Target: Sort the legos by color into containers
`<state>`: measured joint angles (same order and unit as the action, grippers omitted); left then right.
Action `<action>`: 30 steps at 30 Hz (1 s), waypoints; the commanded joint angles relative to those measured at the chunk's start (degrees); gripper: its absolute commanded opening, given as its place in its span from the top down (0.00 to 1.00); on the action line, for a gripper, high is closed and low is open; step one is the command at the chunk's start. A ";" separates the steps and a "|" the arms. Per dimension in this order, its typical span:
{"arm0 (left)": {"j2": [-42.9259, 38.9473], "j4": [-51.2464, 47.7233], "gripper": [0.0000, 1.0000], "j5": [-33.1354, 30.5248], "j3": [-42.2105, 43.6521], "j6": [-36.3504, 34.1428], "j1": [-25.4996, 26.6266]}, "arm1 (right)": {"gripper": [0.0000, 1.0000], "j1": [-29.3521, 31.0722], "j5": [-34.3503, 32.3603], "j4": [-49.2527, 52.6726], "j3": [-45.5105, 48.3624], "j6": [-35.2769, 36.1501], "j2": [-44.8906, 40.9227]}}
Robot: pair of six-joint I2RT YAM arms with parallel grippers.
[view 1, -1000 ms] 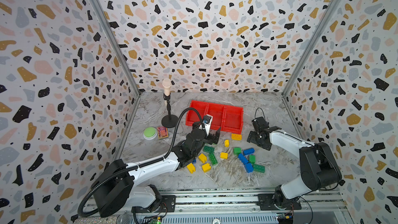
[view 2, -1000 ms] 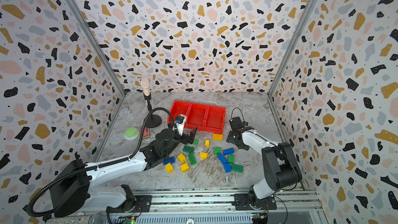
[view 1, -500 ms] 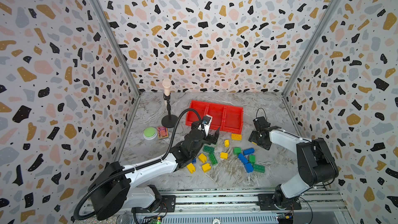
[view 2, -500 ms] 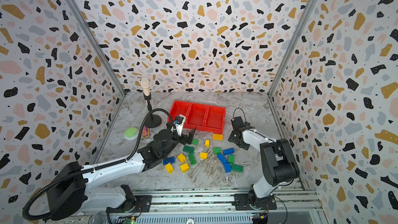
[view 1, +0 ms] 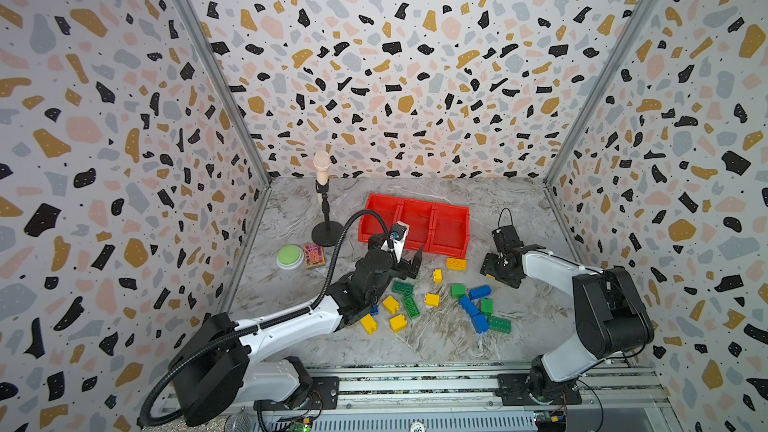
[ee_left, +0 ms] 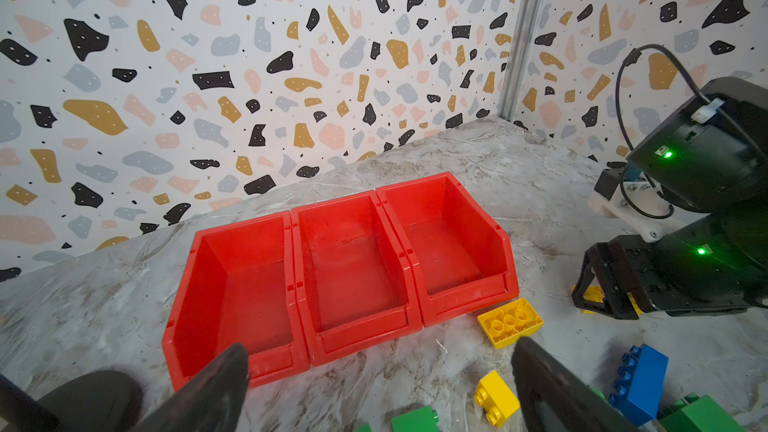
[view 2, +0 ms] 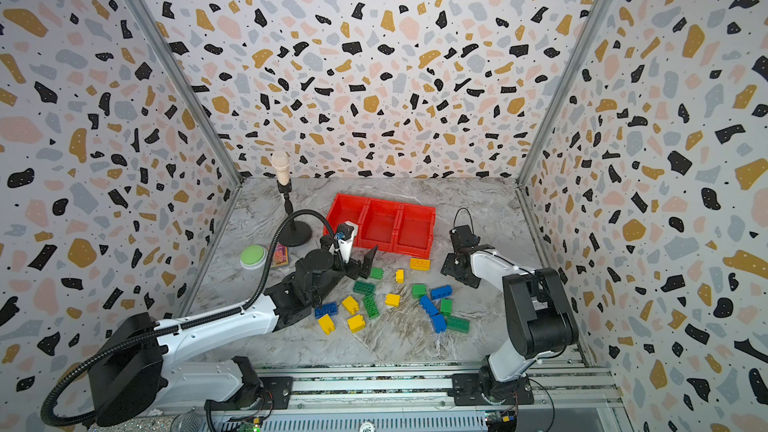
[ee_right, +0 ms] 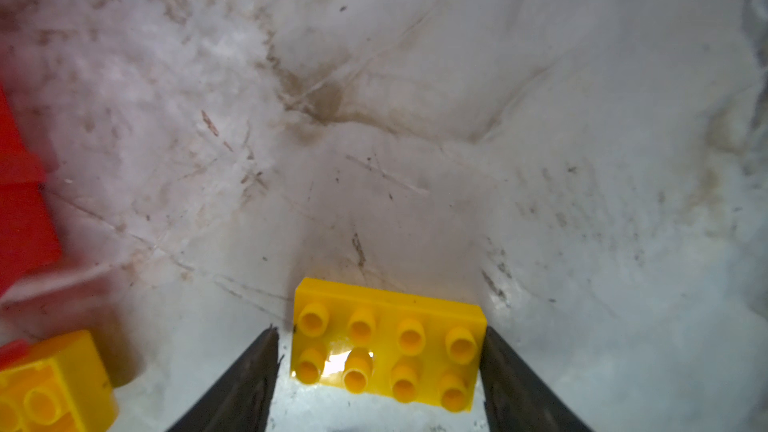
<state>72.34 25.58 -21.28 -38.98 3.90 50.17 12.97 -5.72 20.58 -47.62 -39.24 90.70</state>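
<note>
The yellow eight-stud brick [ee_right: 388, 351] lies flat, studs up, on the table [ee_right: 415, 118], off the right end of the red bins [view 1: 433, 218]. It sits between the fingers of the right gripper [ee_right: 379, 332], whose jaws stand at middling width, with one black pad against the brick's short end and a thin gap at the other. The right arm [view 1: 552, 265] rises from the front rail [view 1: 415, 384], folds at a raised elbow and runs its white forearm inward, wrist bent steeply down.

The other legos [view 1: 432, 299] are glossy blue, green and yellow blocks, some square, some long, scattered between the two arms. A long yellow brick [ee_left: 510, 322] lies hollow side up just in front of the end bin. The red bins are three smooth moulded open-top boxes joined in a row, each with a lowered front lip.

The left gripper [ee_left: 379, 347] hovers before them, its tapered black fingers spread wide with nothing gripped. The left arm [view 1: 291, 322] stretches low and forward. The table is grey, veined and scuffed, with a marble look, and speckled terrazzo-print walls [view 1: 374, 76] enclose it.
</note>
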 commanded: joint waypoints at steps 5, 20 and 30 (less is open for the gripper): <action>-1.68 0.87 0.00 -1.96 0.50 2.88 0.19 | 0.47 0.12 0.67 0.67 0.18 4.14 2.18; -5.07 -5.25 0.00 -6.80 -0.75 5.59 0.19 | 0.51 4.78 -0.33 9.19 -14.43 8.53 -2.86; -7.62 -6.70 0.00 -8.99 0.54 5.40 0.23 | 0.36 6.57 0.63 12.25 -19.57 8.59 0.57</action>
<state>66.13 18.55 -28.45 -38.98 8.82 50.17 19.18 -5.67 29.10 -68.38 -31.00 91.13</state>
